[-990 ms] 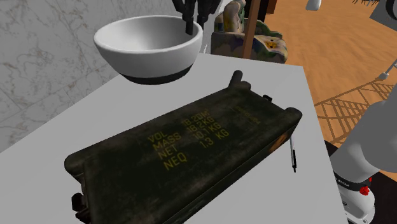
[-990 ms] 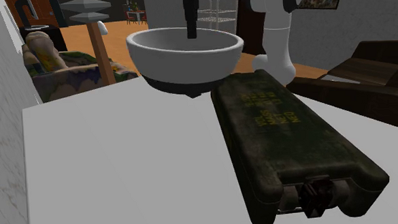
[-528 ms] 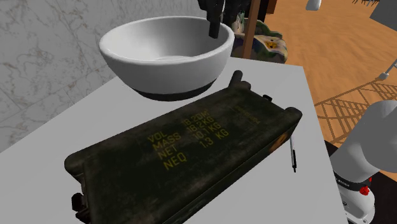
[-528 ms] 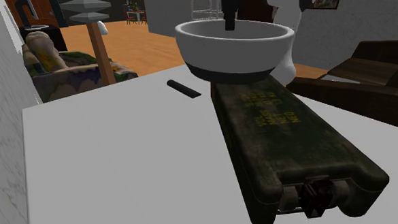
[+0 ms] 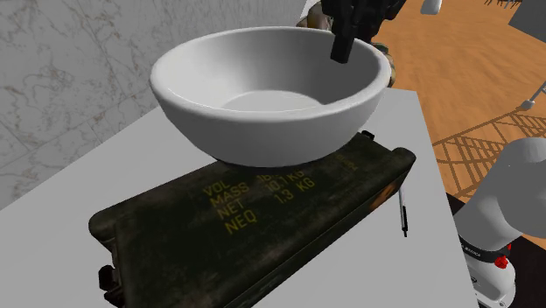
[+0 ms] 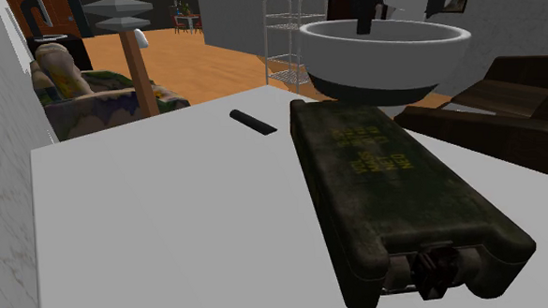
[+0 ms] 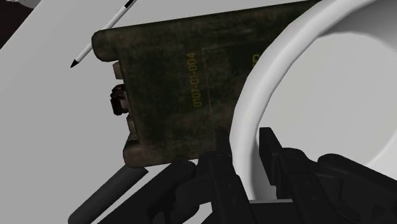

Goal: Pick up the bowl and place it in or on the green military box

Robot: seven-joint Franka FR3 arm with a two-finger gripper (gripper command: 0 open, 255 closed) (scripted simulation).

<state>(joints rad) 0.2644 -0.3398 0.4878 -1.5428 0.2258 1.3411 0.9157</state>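
The black gripper (image 5: pixel 343 51) reaches down above the green box (image 5: pixel 254 214), jaws clamped on the rim of the white, dark-based bowl (image 5: pixel 262 122), which hangs level over one end of the box

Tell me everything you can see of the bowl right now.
The bowl is wide, round, white and glossy with a dark band at its base, and empty. It is upright, held by the gripper, whose fingers clasp its rim. It hangs over one end of the green box; contact with the lid is unclear.
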